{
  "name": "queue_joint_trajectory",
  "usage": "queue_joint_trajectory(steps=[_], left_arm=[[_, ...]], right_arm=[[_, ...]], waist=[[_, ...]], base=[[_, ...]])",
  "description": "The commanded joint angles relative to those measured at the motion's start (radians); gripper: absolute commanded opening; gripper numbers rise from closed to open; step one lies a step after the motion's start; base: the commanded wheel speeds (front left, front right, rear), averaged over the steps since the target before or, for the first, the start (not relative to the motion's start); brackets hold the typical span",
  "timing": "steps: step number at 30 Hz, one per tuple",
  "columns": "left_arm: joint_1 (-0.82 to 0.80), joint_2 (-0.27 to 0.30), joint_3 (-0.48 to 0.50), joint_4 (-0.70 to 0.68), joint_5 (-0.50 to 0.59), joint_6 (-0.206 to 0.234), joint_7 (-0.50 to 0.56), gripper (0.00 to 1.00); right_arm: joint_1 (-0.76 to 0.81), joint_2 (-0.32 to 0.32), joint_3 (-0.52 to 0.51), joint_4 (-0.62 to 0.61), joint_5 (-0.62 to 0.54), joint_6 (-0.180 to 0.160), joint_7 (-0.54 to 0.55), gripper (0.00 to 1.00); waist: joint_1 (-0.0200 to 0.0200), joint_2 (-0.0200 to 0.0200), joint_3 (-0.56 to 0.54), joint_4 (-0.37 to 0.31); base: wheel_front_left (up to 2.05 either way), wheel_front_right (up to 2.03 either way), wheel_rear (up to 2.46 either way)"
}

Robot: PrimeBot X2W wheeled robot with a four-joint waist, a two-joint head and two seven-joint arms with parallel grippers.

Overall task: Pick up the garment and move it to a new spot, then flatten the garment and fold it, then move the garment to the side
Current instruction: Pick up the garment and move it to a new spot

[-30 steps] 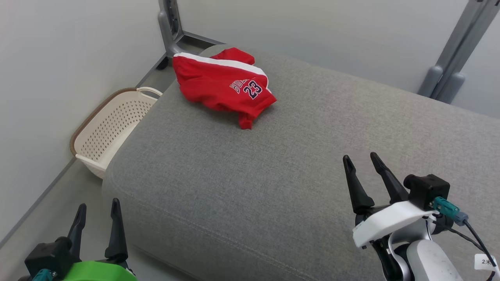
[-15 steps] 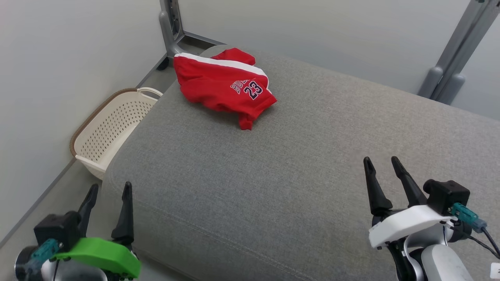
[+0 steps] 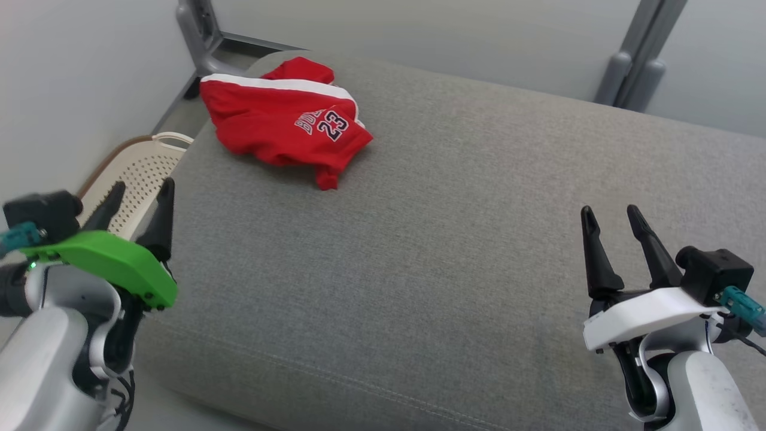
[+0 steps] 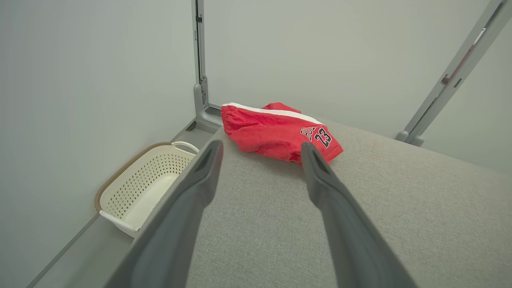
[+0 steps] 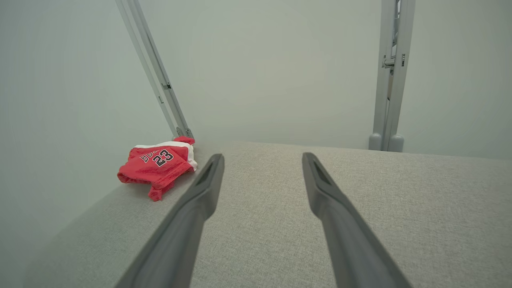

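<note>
**A:** What's around the work?

**B:** A broad grey cushion point(image 3: 431, 251) carries everything. On the floor against its left side stands a cream perforated basket point(image 3: 139, 173) with a brown rim, close to the pale wall. Two grey metal posts rise behind the cushion: the left post point(image 3: 194, 27) at the far left corner, the right post point(image 3: 635, 57) at the far right.

**A:** What lies between the arms and the cloth?

**B:** A stretch of bare grey fabric. The left gripper point(image 3: 144, 183), under a green cover, hovers at the cushion's left edge, just beside the basket. Its jaws are apart and hold nothing. The right gripper point(image 3: 610, 209), under a white cover, hangs over the near right part of the cushion, well apart from the cloth. Its jaws are likewise spread and empty.

**A:** And where is the garment point(image 3: 281, 126)?

**B:** On the cushion's far left corner, near the left post and beyond the basket.

**A:** How does it look?

**B:** Red and rumpled, not flat. A white band runs along its far edge, with a red lump poking out behind it. A dark "23" outlined in white faces up, with partly hidden lettering to its left. One small red fold juts toward the near side.
</note>
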Motion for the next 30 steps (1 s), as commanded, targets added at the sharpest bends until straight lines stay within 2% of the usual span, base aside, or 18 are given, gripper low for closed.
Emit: queue_joint_trajectory(steps=[1, 10, 20, 30], left_arm=[[-0.037, 0.001, 0.005, 0.019, -0.014, -0.012, 0.011, 1.00], [-0.229, 0.022, 0.051, 0.205, -0.082, -0.076, 0.101, 1.00], [-0.317, 0.085, 0.103, 0.307, -0.118, -0.100, 0.139, 1.00], [-0.356, 0.096, 0.122, 0.330, -0.126, -0.109, 0.127, 1.00]], right_arm=[[-0.018, -0.005, -0.002, -0.010, -0.005, 0.000, 0.005, 1.00], [-0.079, -0.004, -0.016, -0.041, -0.033, 0.000, 0.010, 1.00], [-0.174, -0.004, -0.020, -0.087, -0.062, 0.000, 0.007, 1.00], [-0.222, -0.004, -0.029, -0.141, -0.088, 0.000, 0.026, 1.00]], waist=[[0.0000, 0.0000, 0.073, -0.076], [0.0000, 0.0000, 0.182, -0.193], [0.0000, 0.0000, 0.325, -0.319], [0.0000, 0.0000, 0.437, -0.354]], base=[[0.00, 0.00, 0.00], [0.00, 0.00, 0.00], [0.00, 0.00, 0.00], [0.00, 0.00, 0.00]])
